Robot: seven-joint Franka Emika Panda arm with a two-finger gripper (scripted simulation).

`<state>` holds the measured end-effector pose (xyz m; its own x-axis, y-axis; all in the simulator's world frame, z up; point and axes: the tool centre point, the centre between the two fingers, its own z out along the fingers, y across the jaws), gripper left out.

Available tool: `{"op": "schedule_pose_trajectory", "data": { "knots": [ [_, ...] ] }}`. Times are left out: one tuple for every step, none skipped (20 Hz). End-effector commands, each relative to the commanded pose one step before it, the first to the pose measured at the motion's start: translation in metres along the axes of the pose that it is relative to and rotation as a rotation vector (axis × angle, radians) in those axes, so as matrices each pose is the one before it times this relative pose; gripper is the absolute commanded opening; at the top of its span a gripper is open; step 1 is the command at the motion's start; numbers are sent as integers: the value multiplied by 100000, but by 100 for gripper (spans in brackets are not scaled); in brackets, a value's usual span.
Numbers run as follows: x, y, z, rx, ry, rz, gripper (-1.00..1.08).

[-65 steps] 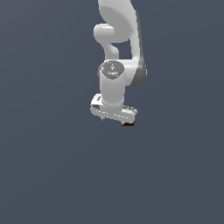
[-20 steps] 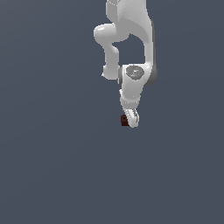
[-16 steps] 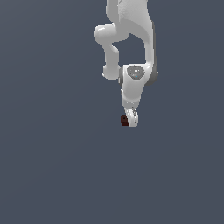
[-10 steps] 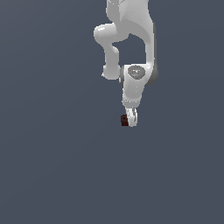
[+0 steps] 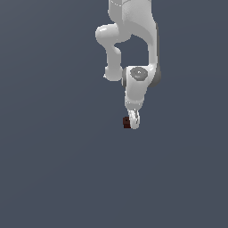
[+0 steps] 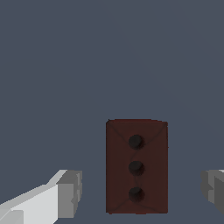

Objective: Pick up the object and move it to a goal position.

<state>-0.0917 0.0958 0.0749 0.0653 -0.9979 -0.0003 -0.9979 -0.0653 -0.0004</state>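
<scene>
Exterior view: the white arm comes down from the top edge of the frame, a little right of centre, against a flat slate-grey ground. At its lower end, just right of the frame's centre, the gripper points downward and is seen nearly edge-on. The dark red-brown block shows as a tiny patch at the gripper's tip, on the exterior view's left of the white finger and right against it. From this angle it cannot be told whether anything presses on the block.

Wrist view: the block fills the lower centre of the picture as a tall dark red-brown rectangle with three small round dark dimples in a vertical row down its middle. One grey finger pad sits at the lower left with its white finger body running to the corner; the other is at the lower right edge, partly cut off. The block lies between them, with grey ground visible on either side, so the fingers are spread apart and not touching it.
</scene>
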Motion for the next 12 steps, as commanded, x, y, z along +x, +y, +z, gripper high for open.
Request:
{"op": "schedule_pose_trajectory", "data": {
  "knots": [
    [19, 42, 503, -67, 18, 70, 100],
    [-15, 16, 319, 0, 0, 0, 100],
    [34, 12, 376, -3, 6, 97, 100],
    [-20, 19, 429, 0, 0, 0, 100],
    [29, 14, 483, -1, 8, 97, 100],
    [-24, 17, 518, 0, 0, 0, 100],
    [29, 5, 470, 1, 4, 98, 100],
    [-20, 5, 410, 0, 0, 0, 100],
    [18, -5, 349, 4, -7, 69, 100],
    [-16, -5, 294, 0, 0, 0, 100],
    [-13, -7, 238, 0, 0, 0, 100],
    [-10, -8, 184, 0, 0, 0, 100]
  ]
}}
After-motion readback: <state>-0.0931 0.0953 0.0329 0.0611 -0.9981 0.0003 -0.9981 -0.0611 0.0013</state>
